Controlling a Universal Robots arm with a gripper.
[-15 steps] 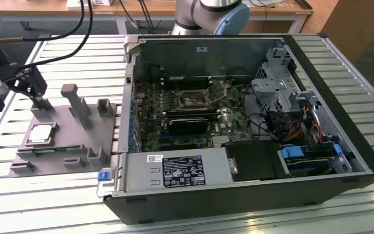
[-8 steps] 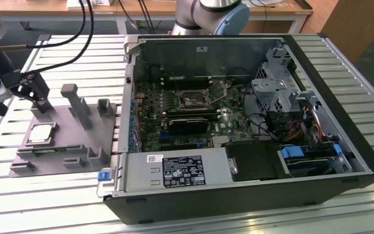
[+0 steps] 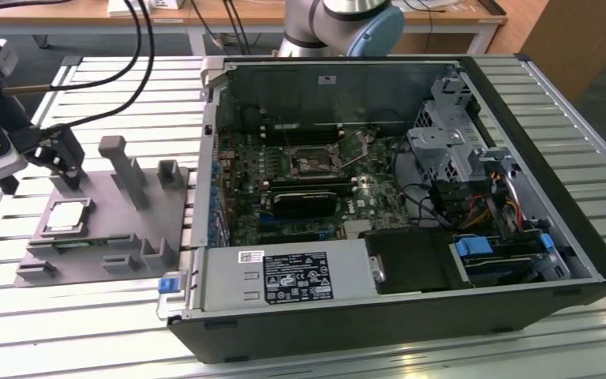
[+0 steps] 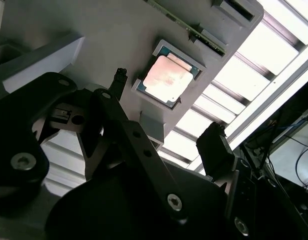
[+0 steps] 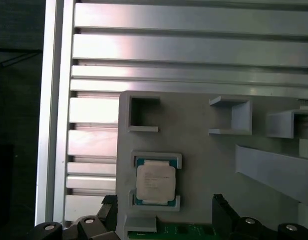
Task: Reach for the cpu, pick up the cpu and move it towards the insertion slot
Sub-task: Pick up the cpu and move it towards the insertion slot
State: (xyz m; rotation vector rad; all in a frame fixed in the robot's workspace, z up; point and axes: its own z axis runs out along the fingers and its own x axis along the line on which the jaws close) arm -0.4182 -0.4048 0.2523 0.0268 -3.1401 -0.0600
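The cpu [image 3: 66,215] lies flat in its square recess on the grey plastic tray [image 3: 124,237] at the exterior view's left. Its silvery face shows in both wrist views [image 4: 166,77] [image 5: 154,179]. My gripper [image 3: 40,181] hovers just above and behind the cpu, open, with nothing between its black fingers [image 4: 213,145]. In the first wrist view the gripper [image 5: 165,210] straddles the tray edge close to the chip without touching it. The insertion slot [image 3: 312,162] sits on the motherboard inside the open computer case, well off to the exterior view's right.
Upright posts [image 3: 124,166] rise from the tray beside the gripper. The open computer case [image 3: 514,197] holds a black card [image 3: 303,201], a drive cage [image 3: 445,150] and cables. Everything rests on a slatted aluminium table [image 3: 92,332].
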